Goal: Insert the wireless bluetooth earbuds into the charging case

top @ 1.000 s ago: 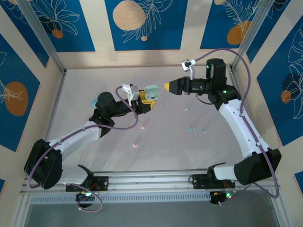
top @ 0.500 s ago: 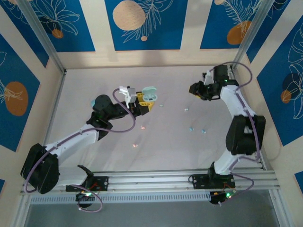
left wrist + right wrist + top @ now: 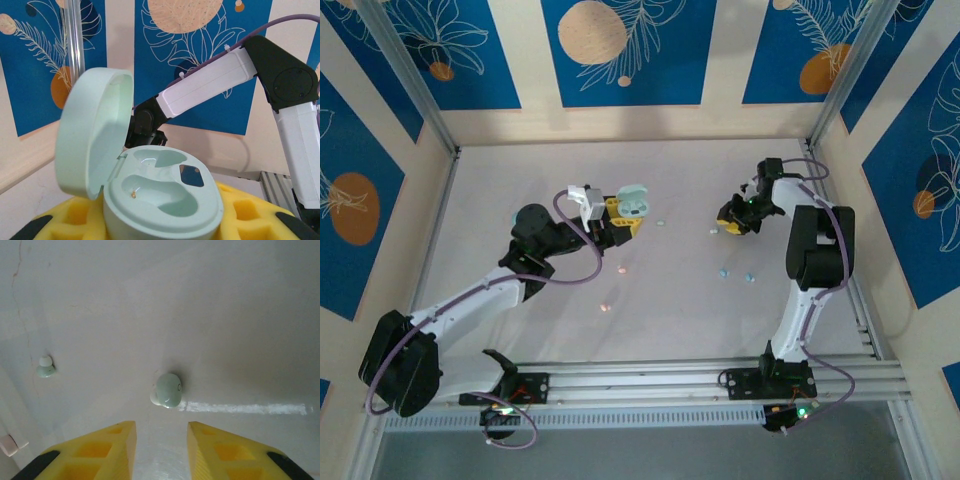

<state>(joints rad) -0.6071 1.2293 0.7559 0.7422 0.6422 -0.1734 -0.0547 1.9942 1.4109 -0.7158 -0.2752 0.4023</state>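
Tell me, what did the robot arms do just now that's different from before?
The right claw pulled back from the middle toward the right side, then dipped down to the table; a mint earbud lies just ahead of it, not gripped. The left claw kept holding the open charging case in nearly the same spot.

I'm seeing the mint charging case (image 3: 165, 200) as smooth plastic with a soft satin sheen, and its lid (image 3: 92, 130) looks the same. The mint earbud (image 3: 168, 389) looks like glossy plastic. The yellow pads (image 3: 95, 452) read as matt, hollowed plastic or rubber. The table (image 3: 240, 315) is matt, with one shiny streak
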